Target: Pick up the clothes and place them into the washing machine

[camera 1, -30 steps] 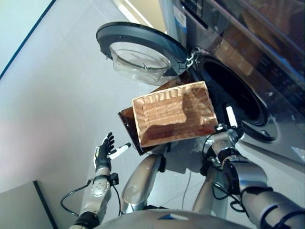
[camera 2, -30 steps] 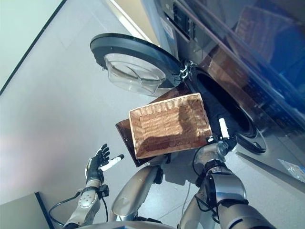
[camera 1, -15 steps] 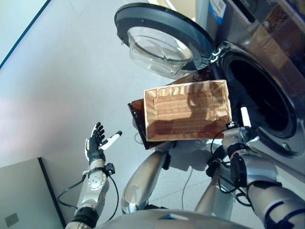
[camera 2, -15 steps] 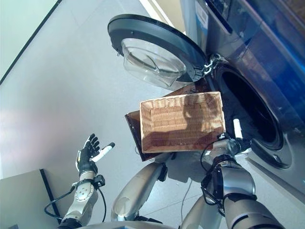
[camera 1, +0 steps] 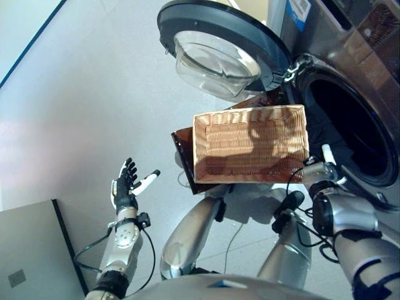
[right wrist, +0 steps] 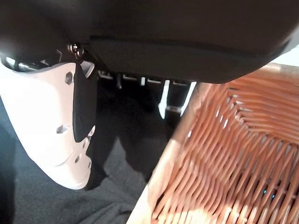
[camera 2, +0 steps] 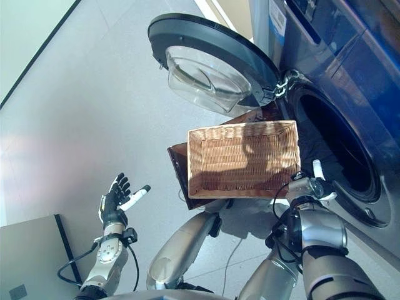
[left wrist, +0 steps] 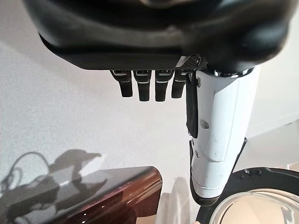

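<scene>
Your right hand [camera 2: 310, 185] sits by the basket [camera 1: 250, 150] at the washing machine [camera 1: 350, 119] mouth, over dark cloth [right wrist: 56, 205] that may be the clothes, its fingers hidden, while your left hand [camera 1: 128, 187] waits wide open, holding nothing.

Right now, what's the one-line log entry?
basket: empty | washer door: open | right hand: by drum, over dark cloth | left hand: open, idle

Laundry area indicated; a front-loading washing machine [camera 1: 350, 94] is seen with its round glass door [camera 1: 219, 47] swung open; a wicker basket [camera 1: 250, 147] is set before it; pale smooth floor [camera 1: 75, 94] throughout.
</scene>
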`<state>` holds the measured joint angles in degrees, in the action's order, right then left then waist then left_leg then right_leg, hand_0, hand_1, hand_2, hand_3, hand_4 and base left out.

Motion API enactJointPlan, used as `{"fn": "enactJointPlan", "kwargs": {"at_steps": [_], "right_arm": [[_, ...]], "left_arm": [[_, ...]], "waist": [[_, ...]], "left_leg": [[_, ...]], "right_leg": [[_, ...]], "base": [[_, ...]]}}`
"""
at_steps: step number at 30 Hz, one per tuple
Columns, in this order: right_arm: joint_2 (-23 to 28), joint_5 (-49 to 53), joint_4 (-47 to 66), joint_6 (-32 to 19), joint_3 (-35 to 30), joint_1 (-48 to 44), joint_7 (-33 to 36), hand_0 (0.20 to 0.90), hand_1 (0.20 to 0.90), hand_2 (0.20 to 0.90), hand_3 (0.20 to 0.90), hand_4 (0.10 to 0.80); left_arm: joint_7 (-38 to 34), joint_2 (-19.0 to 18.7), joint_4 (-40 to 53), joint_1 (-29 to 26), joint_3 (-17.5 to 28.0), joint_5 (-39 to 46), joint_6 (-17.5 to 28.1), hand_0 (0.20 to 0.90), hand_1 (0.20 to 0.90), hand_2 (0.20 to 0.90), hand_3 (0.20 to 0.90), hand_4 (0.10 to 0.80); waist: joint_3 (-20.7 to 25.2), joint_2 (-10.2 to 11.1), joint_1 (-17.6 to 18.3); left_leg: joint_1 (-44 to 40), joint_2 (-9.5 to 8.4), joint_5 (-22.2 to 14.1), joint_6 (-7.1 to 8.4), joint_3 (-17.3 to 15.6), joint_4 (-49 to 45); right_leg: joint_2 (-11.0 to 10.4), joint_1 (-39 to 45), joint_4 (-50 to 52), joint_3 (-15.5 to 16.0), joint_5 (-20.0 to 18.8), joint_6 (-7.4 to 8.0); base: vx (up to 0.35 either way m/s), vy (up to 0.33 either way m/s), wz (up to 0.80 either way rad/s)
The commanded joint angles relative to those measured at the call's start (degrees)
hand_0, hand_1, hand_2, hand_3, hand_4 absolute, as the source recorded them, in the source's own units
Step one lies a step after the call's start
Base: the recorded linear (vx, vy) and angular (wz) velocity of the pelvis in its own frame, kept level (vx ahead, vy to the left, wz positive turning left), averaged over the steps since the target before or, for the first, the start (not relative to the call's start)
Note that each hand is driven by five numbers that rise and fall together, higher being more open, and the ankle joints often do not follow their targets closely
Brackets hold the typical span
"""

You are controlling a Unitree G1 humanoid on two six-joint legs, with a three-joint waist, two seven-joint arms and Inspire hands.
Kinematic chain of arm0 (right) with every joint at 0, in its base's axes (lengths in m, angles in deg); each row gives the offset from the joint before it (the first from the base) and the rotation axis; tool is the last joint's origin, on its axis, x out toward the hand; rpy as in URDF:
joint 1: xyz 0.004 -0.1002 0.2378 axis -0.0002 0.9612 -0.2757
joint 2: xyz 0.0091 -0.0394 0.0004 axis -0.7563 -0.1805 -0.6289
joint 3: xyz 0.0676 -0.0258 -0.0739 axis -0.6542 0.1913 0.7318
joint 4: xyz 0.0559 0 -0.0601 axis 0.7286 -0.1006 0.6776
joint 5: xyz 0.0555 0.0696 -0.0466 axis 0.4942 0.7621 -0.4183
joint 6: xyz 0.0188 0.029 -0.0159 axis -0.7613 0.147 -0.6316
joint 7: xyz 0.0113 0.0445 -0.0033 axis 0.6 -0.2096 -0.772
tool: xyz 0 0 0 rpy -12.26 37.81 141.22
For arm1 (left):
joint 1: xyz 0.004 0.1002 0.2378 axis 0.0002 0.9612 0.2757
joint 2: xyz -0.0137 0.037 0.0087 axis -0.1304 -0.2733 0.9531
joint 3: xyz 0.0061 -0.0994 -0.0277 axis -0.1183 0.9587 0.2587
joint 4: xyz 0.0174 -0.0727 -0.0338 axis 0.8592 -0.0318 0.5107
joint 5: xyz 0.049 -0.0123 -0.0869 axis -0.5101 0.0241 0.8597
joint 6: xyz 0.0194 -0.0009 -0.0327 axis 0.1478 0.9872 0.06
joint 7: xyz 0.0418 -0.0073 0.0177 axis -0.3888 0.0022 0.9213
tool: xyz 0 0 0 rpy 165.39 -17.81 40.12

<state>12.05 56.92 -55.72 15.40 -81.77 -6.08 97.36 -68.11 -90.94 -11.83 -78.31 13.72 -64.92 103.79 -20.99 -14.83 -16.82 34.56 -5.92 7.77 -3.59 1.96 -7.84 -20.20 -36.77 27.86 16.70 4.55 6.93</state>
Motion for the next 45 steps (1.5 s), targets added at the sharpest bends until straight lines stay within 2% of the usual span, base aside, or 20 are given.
{"fn": "enactJointPlan", "kwargs": {"at_steps": [1, 13, 14, 15, 18, 19, 20, 28, 35, 36, 39, 40, 42, 45], "right_arm": [[7.4, -10.4, 9.4, -6.8, 11.3, -17.7, -6.8, 0.2, 0.2, 0.2, 0.2, 0.3], [4.7, -6.1, 16.5, -8.7, 11.1, -14.1, -10.8, 0.2, 0.2, 0.2, 0.2, 0.3], [4.4, -5.4, 17.4, -9.3, 11.1, -13.7, -11.1, 0.2, 0.2, 0.2, 0.2, 0.3], [3.8, -3.9, 19.3, -9.8, 10.6, -12.6, -12.5, 0.2, 0.2, 0.2, 0.2, 0.3], [3.3, -2.2, 21.9, -10.6, 10.4, -11.2, -14.3, 0.2, 0.2, 0.2, 0.2, 0.3], [3.3, -2.2, 22.0, -10.6, 10.5, -11.2, -14.3, 0.2, 0.2, 0.2, 0.2, 0.3], [2.5, -0.7, 24.2, -11.6, 9.9, -10.1, -15.4, 0.2, 0.2, 0.2, 0.2, 0.3], [0.7, -0.6, 25.5, -14.5, 6.7, -8.5, -12.6, 0.2, 0.2, 0.2, 0.2, 0.3], [2.5, -0.3, 23.7, -16.7, 3.4, -12.1, -8.4, 0.2, 0.2, 0.2, 0.2, 0.3], [3.4, 0.1, 23.9, -17.7, 2.1, -13.3, -7.2, 0.2, 0.2, 0.2, 0.2, 0.3], [5.3, 1.1, 23.9, -19.5, 0.2, -14.5, -5.8, 0.2, 0.2, 0.2, 0.2, 0.3], [5.9, 0.7, 24.9, -20.3, -0.6, -14.3, -4.7, 0.2, 0.2, 0.2, 0.2, 0.3], [8.7, -1.6, 24.3, -21.0, -1.8, -14.0, -2.7, 0.2, 0.2, 0.2, 0.2, 0.3], [11.2, -3.1, 22.8, -20.5, -1.5, -14.7, -1.2, 0.2, 0.2, 0.2, 0.2, 0.3]], "left_arm": [[-1.4, -6.5, 1.2, -0.5, 4.5, 0.7, 3.5, 0.9, 0.9, 0.9, 0.9, 0.8], [1.4, -6.0, -0.3, -0.3, 5.3, 2.9, 3.2, 0.9, 0.9, 0.9, 0.9, 0.8], [1.5, -5.9, -0.7, -0.5, 5.4, 3.1, 3.3, 0.9, 0.9, 0.9, 0.9, 0.8], [1.8, -5.6, -1.2, -0.7, 5.8, 3.7, 3.3, 0.9, 0.9, 0.9, 0.9, 0.8], [2.4, -5.2, -1.4, -0.8, 5.8, 4.1, 3.5, 0.9, 0.9, 0.9, 0.9, 0.8], [2.4, -5.1, -1.4, -0.7, 5.8, 4.2, 3.4, 0.9, 0.9, 0.9, 0.9, 0.8], [2.8, -4.9, -2.0, -1.1, 5.6, 4.6, 3.6, 0.9, 0.9, 0.9, 0.9, 0.8], [2.9, -4.6, -2.9, -1.3, 4.4, 5.2, 3.6, 0.9, 0.9, 0.9, 0.9, 0.8], [2.2, -4.9, -2.8, -1.5, 2.9, 5.4, 4.4, 0.9, 0.9, 0.9, 0.9, 0.8], [1.8, -5.1, -1.7, -1.4, 2.6, 5.2, 4.8, 0.9, 0.9, 0.9, 0.9, 0.8], [1.1, -5.8, -1.6, -2.3, 1.9, 4.7, 5.2, 0.9, 0.9, 0.9, 0.9, 0.8], [0.6, -5.9, -0.8, -2.6, 2.1, 4.2, 5.3, 0.9, 0.9, 0.9, 0.9, 0.8], [-0.5, -6.3, 0.1, -2.9, 2.7, 3.1, 5.7, 0.9, 0.9, 0.9, 0.9, 0.8], [-1.5, -6.3, 0.3, -3.1, 3.1, 2.4, 6.0, 0.9, 0.9, 0.9, 0.9, 0.8]], "waist": [[4.6, 1.9, -3.4], [5.6, 5.3, -1.8], [5.8, 5.6, -1.7], [5.8, 5.7, -1.8], [6.6, 6.3, -1.7], [6.9, 6.5, -1.5], [7.3, 6.7, -1.5], [8.5, 7.1, -1.4], [6.9, 4.6, -2.3], [5.3, 2.8, -2.7], [4.4, 1.2, -2.7], [4.2, 0.5, -2.6], [3.3, -2.0, -2.2], [3.6, -2.8, -2.4]], "left_leg": [[2.7, -0.7, -4.9, 4.31, 0.0, -3.4], [-3.0, 0.61, -5.0, 4.65, -0.1, -1.2], [-3.9, 0.76, -5.0, 4.67, -0.1, -0.7], [-4.6, 1.17, -3.4, 4.38, -0.6, 0.1], [-6.6, 1.3, -3.2, 4.49, -0.4, 1.4], [-7.3, 1.22, -4.4, 4.77, 0.1, 1.6], [-8.0, 1.44, -3.1, 4.64, -0.2, 2.0], [-10.6, 0.88, -3.7, 4.47, 0.3, 2.7], [-8.2, 0.15, -3.7, 3.91, -0.3, 1.8], [-6.1, -0.33, -3.8, 3.6, -0.6, -0.1], [-3.2, -1.85, -5.8, 3.85, 0.1, -3.6], [-1.1, -2.62, -6.9, 3.74, 0.1, -6.0], [3.4, -3.75, -8.4, 3.4, 0.0, -11.6], [6.9, -4.42, -9.8, 3.24, -0.6, -15.8]], "right_leg": [[0.3, 3.6, -2.5, -1.6, 0.1, 0.92], [1.4, 10.0, -6.5, -0.7, -0.7, 0.91], [1.5, 10.9, -7.4, -0.6, -1.0, 1.03], [1.6, 12.0, -8.9, 0.5, -2.8, 0.66], [1.8, 14.1, -10.5, 1.0, -3.2, 0.88], [1.9, 14.7, -10.6, 0.4, -2.0, 1.34], [2.0, 15.9, -11.9, 1.2, -3.5, 1.0], [1.8, 19.1, -13.5, 1.7, -3.4, 1.31], [1.4, 16.0, -11.5, 0.8, -2.9, 1.27], [0.8, 13.6, -8.2, 0.7, -2.1, 1.27], [0.0, 11.1, -3.4, -0.5, 0.7, 1.57], [-0.9, 9.1, -0.5, -0.8, 2.1, 1.7], [-2.2, 5.1, 5.9, -1.9, 3.4, 1.62], [-2.8, 2.2, 9.5, -2.9, 5.0, 1.34]], "base": [[0.0, 0.0, 0.0], [0.008, -0.004, -0.03], [-0.049, 0.006, -0.1], [-0.038, 0.007, -0.14], [0.048, -0.021, -0.15], [0.071, -0.023, -0.04], [0.082, -0.022, 0.02], [0.036, -0.01, 0.03], [-0.045, 0.02, -0.02], [-0.098, 0.033, -0.01], [-0.017, -0.013, 0.14], [0.037, 0.005, 0.43], [-0.052, 0.087, 0.48], [-0.022, 0.044, 0.46]]}}
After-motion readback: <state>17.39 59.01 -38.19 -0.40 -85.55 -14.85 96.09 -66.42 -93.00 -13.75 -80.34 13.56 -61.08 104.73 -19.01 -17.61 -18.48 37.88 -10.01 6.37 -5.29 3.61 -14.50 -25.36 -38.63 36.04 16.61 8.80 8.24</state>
